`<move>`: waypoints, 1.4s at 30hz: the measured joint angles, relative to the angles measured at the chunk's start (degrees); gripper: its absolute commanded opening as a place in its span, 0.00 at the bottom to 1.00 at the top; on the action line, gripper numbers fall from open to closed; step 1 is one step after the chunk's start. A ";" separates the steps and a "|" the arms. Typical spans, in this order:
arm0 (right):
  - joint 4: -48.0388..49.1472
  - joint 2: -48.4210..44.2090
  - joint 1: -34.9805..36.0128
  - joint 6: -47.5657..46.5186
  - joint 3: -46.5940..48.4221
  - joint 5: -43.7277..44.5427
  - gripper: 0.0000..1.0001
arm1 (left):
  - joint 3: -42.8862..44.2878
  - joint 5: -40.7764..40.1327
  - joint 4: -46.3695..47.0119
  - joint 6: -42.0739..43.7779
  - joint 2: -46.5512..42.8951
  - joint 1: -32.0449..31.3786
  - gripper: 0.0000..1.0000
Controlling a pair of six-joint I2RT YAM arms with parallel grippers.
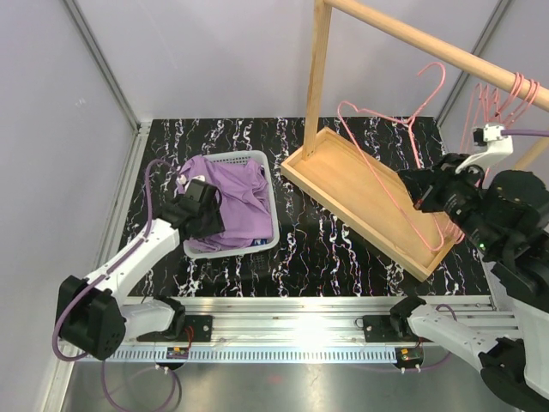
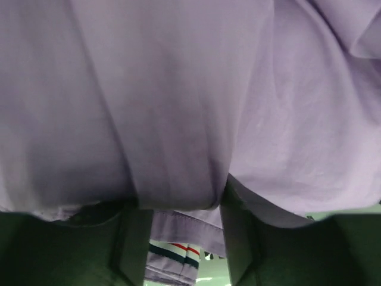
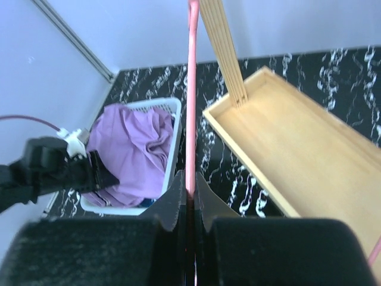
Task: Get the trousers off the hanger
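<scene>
The lilac trousers [image 1: 240, 202] lie heaped in the white basket [image 1: 232, 157]; they also fill the left wrist view [image 2: 178, 89] and show in the right wrist view [image 3: 134, 149]. A navy, white and red striped bit of lilac cloth peeks from under them. My left gripper [image 1: 206, 210] is down in the basket, its fingers apart with lilac cloth draped over the tips [image 2: 181, 205]. My right gripper [image 1: 420, 193] is shut on the bare pink wire hanger [image 1: 377, 163], its wire pinched between the jaws [image 3: 189, 179].
A shallow wooden tray [image 1: 330, 167] lies to the right of the basket, with an upright wooden post [image 1: 317, 77] at its far corner and a rail [image 1: 429, 43] above. Several more pink hangers [image 1: 515, 94] hang on the rail at the right.
</scene>
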 measured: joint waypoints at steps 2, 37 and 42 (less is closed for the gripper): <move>-0.48 0.98 0.00 -1.16 3.76 0.20 0.00 | -2.21 0.31 2.51 -1.09 -0.17 0.02 0.37; -6.97 24.15 -0.07 5.14 7.89 50.64 0.00 | 22.43 5.14 -22.40 16.17 -36.20 -0.04 0.99; -10.95 15.52 -0.17 15.65 -0.79 54.51 0.00 | 22.14 2.93 -24.06 18.88 -36.39 -0.04 0.99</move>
